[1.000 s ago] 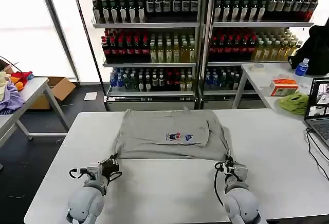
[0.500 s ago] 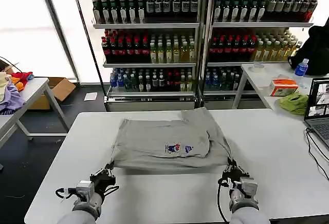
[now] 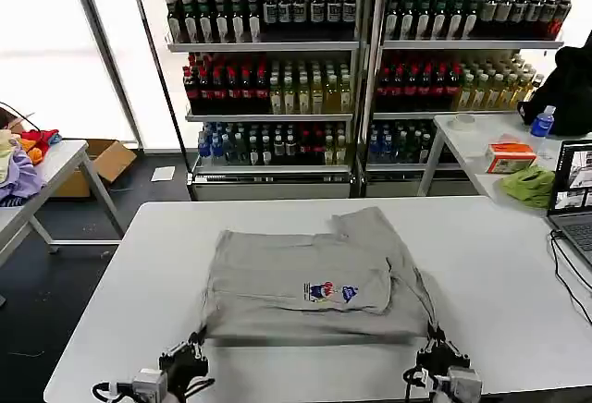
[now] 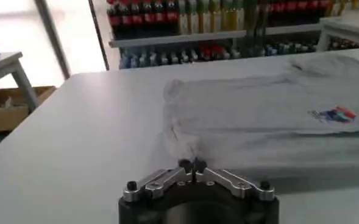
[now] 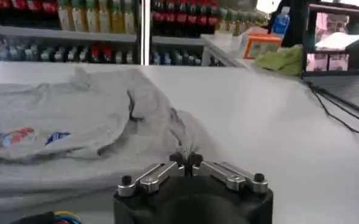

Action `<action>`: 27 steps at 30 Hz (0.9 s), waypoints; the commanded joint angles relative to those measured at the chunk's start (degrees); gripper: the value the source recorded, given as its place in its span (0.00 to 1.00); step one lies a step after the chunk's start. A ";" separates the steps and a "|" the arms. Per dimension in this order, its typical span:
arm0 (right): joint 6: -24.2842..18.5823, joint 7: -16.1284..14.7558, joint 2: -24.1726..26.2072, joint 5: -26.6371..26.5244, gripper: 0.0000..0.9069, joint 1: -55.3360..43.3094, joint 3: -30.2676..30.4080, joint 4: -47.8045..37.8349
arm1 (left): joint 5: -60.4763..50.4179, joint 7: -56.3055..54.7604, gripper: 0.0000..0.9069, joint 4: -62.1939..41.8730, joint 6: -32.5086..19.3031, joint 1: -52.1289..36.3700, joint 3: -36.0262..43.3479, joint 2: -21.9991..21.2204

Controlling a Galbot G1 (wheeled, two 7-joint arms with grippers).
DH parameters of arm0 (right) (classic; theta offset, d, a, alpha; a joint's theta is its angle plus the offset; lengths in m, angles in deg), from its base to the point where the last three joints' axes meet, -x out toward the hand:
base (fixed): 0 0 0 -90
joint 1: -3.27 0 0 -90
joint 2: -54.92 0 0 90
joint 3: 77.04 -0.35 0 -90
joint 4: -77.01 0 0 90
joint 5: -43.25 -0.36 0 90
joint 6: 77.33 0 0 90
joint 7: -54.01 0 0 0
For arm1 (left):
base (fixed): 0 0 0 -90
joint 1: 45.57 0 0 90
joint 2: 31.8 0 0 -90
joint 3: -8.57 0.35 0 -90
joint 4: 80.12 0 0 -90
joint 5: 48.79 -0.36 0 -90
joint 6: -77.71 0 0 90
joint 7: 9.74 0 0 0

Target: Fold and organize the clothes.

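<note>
A white table (image 3: 518,274) spans most of the head view, with broad bare surface to the left and right of the garment and a narrower bare strip along its far edge. On it lies a light grey T-shirt (image 3: 305,283), partly folded into a rough rectangle with its small multicoloured chest print (image 3: 333,292) facing up. The shirt sits in the middle of the table, its near hem close to the table's near edge, and a loose fold of cloth runs back along its right side toward the far edge. The left side of the shirt is fairly straight; the right side is rumpled and slanted.

The left gripper (image 3: 196,340) is at the near left corner of the shirt, low over the near edge of the table. In the left wrist view its fingertips (image 4: 191,164) are pressed together, clenched on a pinch of the hem. The right gripper (image 3: 433,338) sits at the near right corner, likewise close to the table's edge; in the right wrist view its fingertips (image 5: 186,159) meet on a small peak of grey cloth.

Behind the table stand drink shelves (image 3: 361,70) full of bottles. A side table to the right carries a lime-green cloth (image 3: 529,184), well apart from the shirt, with a laptop (image 3: 575,200) at the right rim.
</note>
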 commanded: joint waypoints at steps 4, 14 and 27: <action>-2.37 0.70 -0.17 1.68 0.50 4.08 0.33 -0.11 | -2.84 0.19 0.08 1.85 -2.04 6.83 0.48 -0.46; -1.67 1.55 -0.11 2.76 1.00 4.73 -1.50 4.88 | -3.18 1.14 1.00 6.45 -3.71 5.42 1.01 -2.85; 0.49 0.56 -0.33 2.49 1.00 -3.54 -4.64 7.90 | 7.12 0.47 1.00 10.22 -1.34 -2.08 -0.75 -1.54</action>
